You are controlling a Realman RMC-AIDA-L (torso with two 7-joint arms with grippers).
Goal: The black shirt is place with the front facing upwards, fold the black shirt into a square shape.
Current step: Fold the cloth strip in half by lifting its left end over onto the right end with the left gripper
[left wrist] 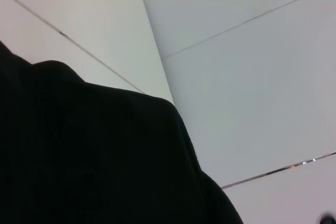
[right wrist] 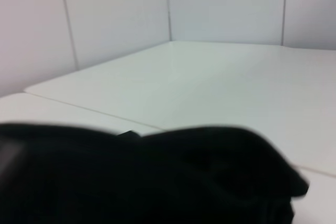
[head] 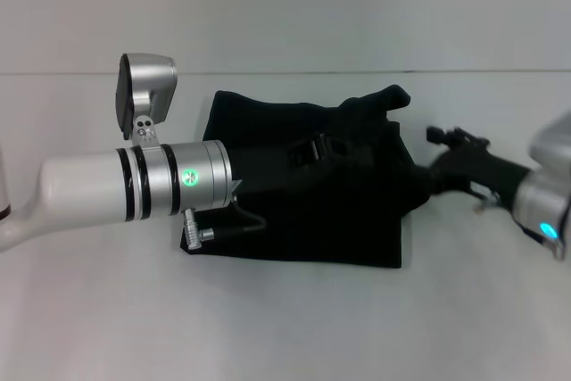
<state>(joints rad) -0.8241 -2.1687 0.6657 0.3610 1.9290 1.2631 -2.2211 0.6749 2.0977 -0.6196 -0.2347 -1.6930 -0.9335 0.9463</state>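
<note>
Setting: a white table (head: pixel 285 327) seen from the robot's head, with pale wall panels behind it.

Black shirt (head: pixel 348 194): lies in the middle of the table, already folded over on itself into a rough, rumpled rectangle. Its near edge is fairly straight; its far edge is lumpy, with a bump of cloth sticking up at the far right corner. No print or label shows.

Left arm: comes in from the left, low over the table, with a silver wrist ring and a green light. Its end reaches over the left part of the shirt.

Left gripper (head: pixel 308 151): black against the black cloth, at the middle of the shirt's upper half. I cannot tell whether its claw is open, closed, or pinching fabric.

Right arm: comes in from the right edge, with a blue light on its silver casing.

Right gripper (head: pixel 419 180): meets the right edge of the shirt. Its fingertips blend into the cloth, so I cannot tell the claw's state.

Left wrist view: black cloth (left wrist: pixel 79 156) fills the lower portion, with white wall panels beyond.

Right wrist view: a blurred mound of black cloth (right wrist: pixel 157 177) lies close to the camera, with the white tabletop stretching beyond it.
</note>
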